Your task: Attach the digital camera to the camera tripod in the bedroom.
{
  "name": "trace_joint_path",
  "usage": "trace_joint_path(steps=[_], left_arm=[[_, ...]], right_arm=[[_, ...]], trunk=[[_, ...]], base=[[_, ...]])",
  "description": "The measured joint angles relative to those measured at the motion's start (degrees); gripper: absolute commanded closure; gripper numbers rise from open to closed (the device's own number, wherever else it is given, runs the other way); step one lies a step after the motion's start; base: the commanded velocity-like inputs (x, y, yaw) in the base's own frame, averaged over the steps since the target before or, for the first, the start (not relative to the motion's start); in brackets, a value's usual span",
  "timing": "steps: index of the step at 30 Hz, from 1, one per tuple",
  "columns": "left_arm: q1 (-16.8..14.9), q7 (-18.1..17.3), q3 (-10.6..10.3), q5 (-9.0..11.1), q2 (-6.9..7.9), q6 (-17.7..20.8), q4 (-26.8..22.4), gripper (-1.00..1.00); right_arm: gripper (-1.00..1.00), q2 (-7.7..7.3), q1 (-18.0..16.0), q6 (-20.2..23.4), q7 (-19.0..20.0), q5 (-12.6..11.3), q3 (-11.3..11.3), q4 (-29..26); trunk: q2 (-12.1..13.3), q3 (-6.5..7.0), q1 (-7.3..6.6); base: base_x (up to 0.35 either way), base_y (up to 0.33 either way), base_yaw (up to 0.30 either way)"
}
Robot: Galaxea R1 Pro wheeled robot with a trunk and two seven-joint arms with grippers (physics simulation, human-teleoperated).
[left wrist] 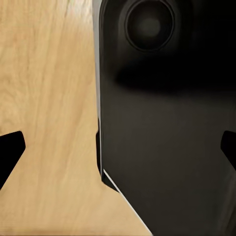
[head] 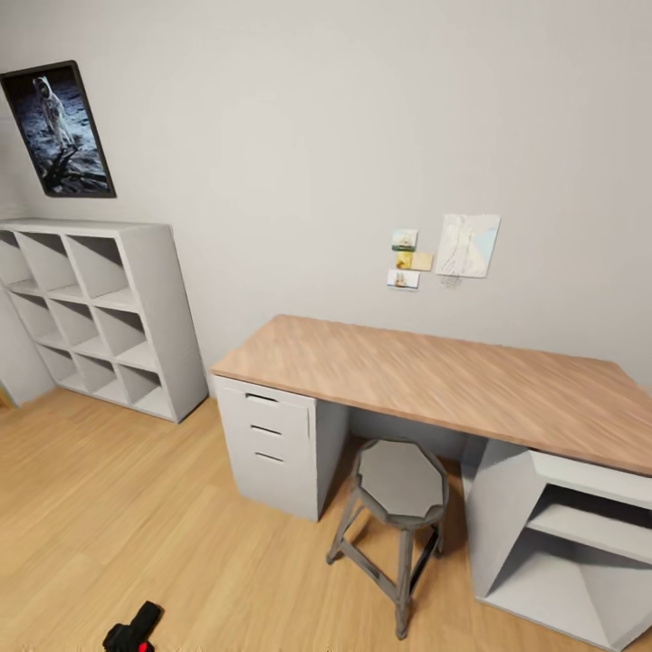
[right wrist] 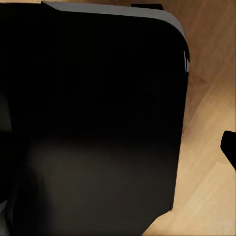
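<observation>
We are in the bedroom, facing a light grey wall with an astronaut poster (head: pixel 58 129), a white cube shelf (head: pixel 100 312) on the wood floor (head: pixel 109 525), and a wood-topped surface (head: pixel 435 376) with white drawers (head: pixel 267 444) on one side and open shelving on the other. A small grey stool (head: pixel 398 516) stands on the floor in front of that surface, partly tucked under its edge. At the bottom edge of the head view lies a small black thing with a speck of red on it (head: pixel 133 629); we judge it may be the digital camera resting on the floor, though it is too small and cropped to be sure. We make out no tripod among these things. Each wrist view looks at a large black body close up, probably part of the robot itself, with plank floor beside it. In the left wrist view the dark tips of the left tool (left wrist: pixel 118 147) sit at opposite edges, so we read it as spread wide with nothing held. In the right wrist view one dark tip of the right tool (right wrist: pixel 228 147) is plain, so we cannot tell how it stands. We judge the step to be searching and approaching: next we should look down toward the black thing, confirm it, and find the tripod.
</observation>
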Motion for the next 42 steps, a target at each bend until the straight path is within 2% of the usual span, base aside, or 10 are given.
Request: trace_joint_path(steps=[13, 23, 29, 30, 32, 33, 36, 39, 40, 42], left_arm=[[-0.1, 0.3, 0.0, 0.0, 0.04, 0.0, -0.4, -1.0], [-2.1, 0.1, 0.1, 0.0, -0.03, 2.4, -7.1, -1.0], [-7.2, -0.3, 0.2, 0.2, -0.07, 10.7, -13.9, -1.0], [-8.0, -0.3, 0.2, 0.2, -0.15, 12.0, -15.1, -1.0], [-11.8, -0.4, 1.3, 0.3, -0.52, 18.3, -21.3, -1.0], [-11.6, -0.4, 1.3, 0.3, -0.52, 18.4, -21.4, -1.0], [-13.8, -0.5, 2.7, 0.9, -0.86, 23.8, -27.1, -1.0], [-15.8, -0.6, 3.8, 3.8, -2.49, 32.4, -37.8, -1.0], [-16.4, -0.4, 3.7, 5.6, -4.07, 36.1, -44.0, -1.0], [-16.6, -0.1, 3.8, 6.7, -6.23, 38.2, -49.5, -1.0]], right_arm=[[-1.0, -0.05, -0.1, 0.0, 0.0, 0.0, 0.0, -0.1], [-1.0, -0.1, -0.9, 0.4, -0.2, -0.1, -0.1, -4.1], [-1.0, 0.08, -3.0, 3.8, -0.3, -0.3, -0.2, -10.6], [-1.0, 0.09, -3.6, 5.5, -0.3, -0.3, -0.2, -11.7], [-1.0, 0.21, -6.6, 14.7, -0.3, -0.4, -0.2, -16.7], [-1.0, 0.21, -6.7, 14.9, -0.3, -0.4, -0.2, -16.7], [-1.0, 0.24, -8.2, 19.4, -0.2, -0.4, -0.2, -21.1], [-1.0, 0.16, -9.3, 23.3, -0.2, -0.5, -0.3, -29.9], [-1.0, 0.13, -9.5, 25.1, -0.2, -0.5, -0.4, -35.0], [-1.0, 0.01, -9.5, 27.2, -0.2, -0.6, -0.5, -39.0]], trunk=[[0.0, -0.86, 0.0], [0.0, -1.52, 0.0], [0.0, -1.91, 0.0], [0.0, -1.98, 0.0], [0.0, -2.1, 0.0], [0.0, -2.19, 0.0], [0.0, -2.34, 0.0], [0.0, -2.39, 0.0], [0.0, -2.39, 0.0], [0.0, -2.41, 0.0]], base=[[0.0, 0.325, 0.203], [0.0, 0.325, 0.203], [0.0, 0.325, 0.203], [0.0, 0.325, 0.203], [0.0, 0.325, 0.203], [0.0, 0.325, 0.19], [0.0, 0.325, 0.127], [0.0, 0.325, 0.012], [0.0, 0.325, -0.109], [0.0, 0.325, -0.19]])
